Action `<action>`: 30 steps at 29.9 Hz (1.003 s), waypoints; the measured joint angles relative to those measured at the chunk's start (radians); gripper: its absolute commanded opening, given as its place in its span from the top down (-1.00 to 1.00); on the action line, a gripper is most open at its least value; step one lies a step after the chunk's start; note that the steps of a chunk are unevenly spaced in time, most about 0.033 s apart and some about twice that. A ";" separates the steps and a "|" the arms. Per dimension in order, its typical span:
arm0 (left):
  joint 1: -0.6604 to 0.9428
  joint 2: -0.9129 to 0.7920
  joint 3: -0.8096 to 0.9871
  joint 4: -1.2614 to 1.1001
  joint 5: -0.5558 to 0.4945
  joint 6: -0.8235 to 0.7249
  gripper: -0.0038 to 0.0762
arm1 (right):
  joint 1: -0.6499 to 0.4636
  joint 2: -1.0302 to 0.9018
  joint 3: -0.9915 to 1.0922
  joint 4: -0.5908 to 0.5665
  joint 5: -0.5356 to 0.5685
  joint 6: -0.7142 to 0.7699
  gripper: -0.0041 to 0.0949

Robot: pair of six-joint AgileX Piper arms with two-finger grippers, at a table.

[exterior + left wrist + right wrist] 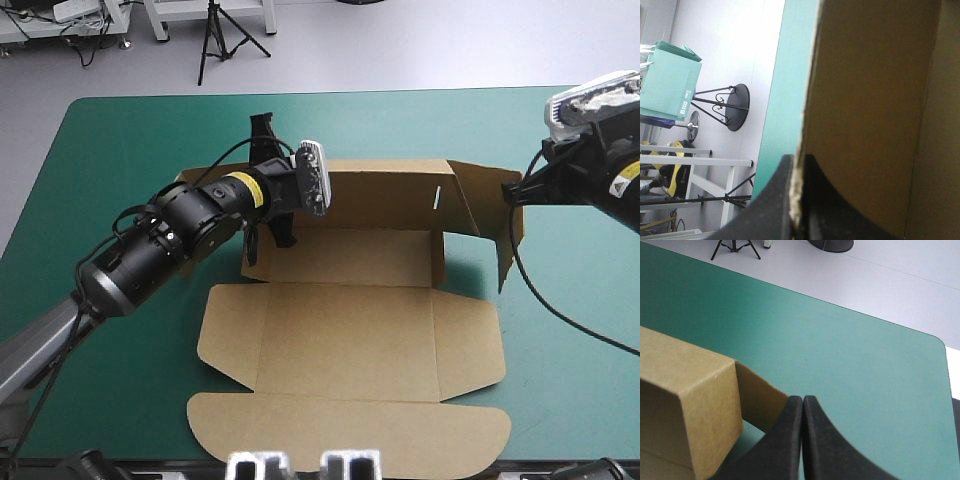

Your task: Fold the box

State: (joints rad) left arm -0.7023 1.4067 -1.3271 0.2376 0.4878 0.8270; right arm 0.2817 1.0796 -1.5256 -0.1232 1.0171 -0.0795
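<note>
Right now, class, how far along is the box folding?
Done: the brown cardboard box has its back wall raised. In hand: left gripper pinches the back wall; right gripper, shut, is at the right flap. Left: both sides untucked, lid flat.

High view: above and behind robot, facing forward and down; most of table (120, 150) in frame, far edge near top.
Left wrist view: hard against box (865, 110) wall, scene quarter-turned, table edge upright.
Right wrist view: close, looking obliquely down toward table's far right corner.
All three share box.
</note>
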 measured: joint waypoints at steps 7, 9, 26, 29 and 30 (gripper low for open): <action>0.000 -0.083 0.258 0.118 -0.297 -0.045 0.93 | 0.000 0.151 -0.128 0.048 0.052 -0.039 0.96; 0.003 -0.101 0.306 0.134 -0.371 -0.052 0.93 | 0.000 0.213 -0.173 0.050 0.081 -0.045 0.96; 0.171 -0.111 0.366 0.138 -0.560 0.009 0.93 | -0.116 0.647 -0.468 0.290 0.210 -0.071 0.96; 0.171 -0.111 0.400 0.138 -0.608 0.059 0.93 | -0.116 0.698 -0.468 0.317 0.202 -0.071 0.96; 0.171 -0.111 0.410 0.138 -0.619 0.067 0.93 | -0.116 0.714 -0.468 0.327 0.197 -0.072 0.96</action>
State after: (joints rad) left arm -0.5318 1.2957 -0.9168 0.3758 -0.1308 0.8937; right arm 0.1659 1.7932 -1.9933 0.2036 1.2137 -0.1513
